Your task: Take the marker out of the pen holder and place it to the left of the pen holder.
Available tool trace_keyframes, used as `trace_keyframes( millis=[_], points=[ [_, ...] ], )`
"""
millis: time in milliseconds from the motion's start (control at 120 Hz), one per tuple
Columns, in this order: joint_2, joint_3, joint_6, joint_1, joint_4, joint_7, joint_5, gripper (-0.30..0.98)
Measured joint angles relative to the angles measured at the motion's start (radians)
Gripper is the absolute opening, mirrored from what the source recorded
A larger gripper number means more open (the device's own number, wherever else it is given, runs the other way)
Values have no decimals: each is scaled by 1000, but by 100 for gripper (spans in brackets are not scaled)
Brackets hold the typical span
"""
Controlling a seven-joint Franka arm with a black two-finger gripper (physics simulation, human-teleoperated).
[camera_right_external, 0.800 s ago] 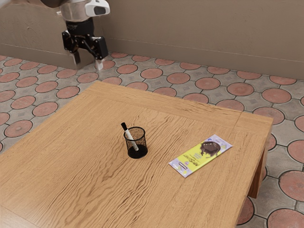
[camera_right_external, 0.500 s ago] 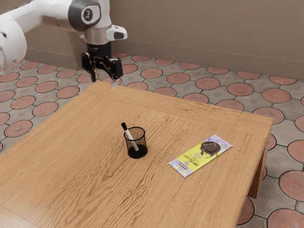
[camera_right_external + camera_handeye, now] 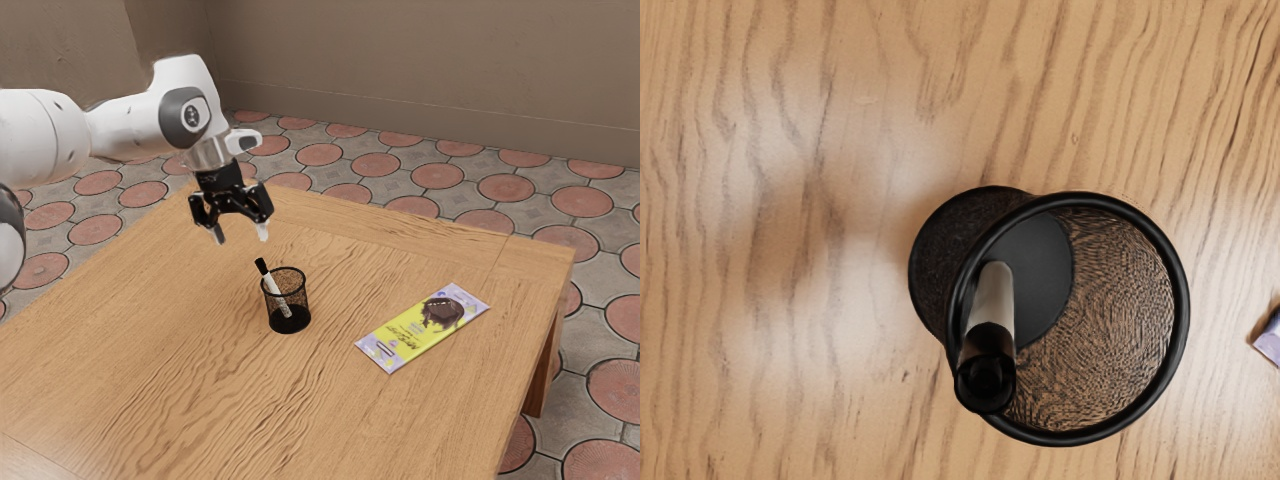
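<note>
Here, a wooden table with light brown colour and strong wavy grain stands in the room. Its far edge runs before a floor of grey tiles with reddish round pieces, and behind this floor there is a plain brownish wall. One table leg is visible at the exterior view's right.

The gripper is in the air, above the table and at the exterior view's left of the pen holder. Its two fingers are widely apart and point downward; it has hold of nothing, and it is touching neither the marker nor the holder.

The marker is inside the black mesh pen holder, which stands upright. It is tilted, with its black cap up, leaning out over the rim toward the exterior view's left, and its white body goes down into the holder. At the exterior view's right of the holder, well apart from it, a yellow and purple packet is lying flat on the table.
</note>
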Motion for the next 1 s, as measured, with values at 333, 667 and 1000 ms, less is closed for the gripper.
trace_keyframes(
  millis=[333, 667, 1000],
  points=[
    [50, -1, 167, -1, -72, 47, -93, 69],
    [49, -21, 290, -1, -113, 125, -87, 55],
    [41, -29, 309, -1, -138, 171, -91, 26]
  ],
)
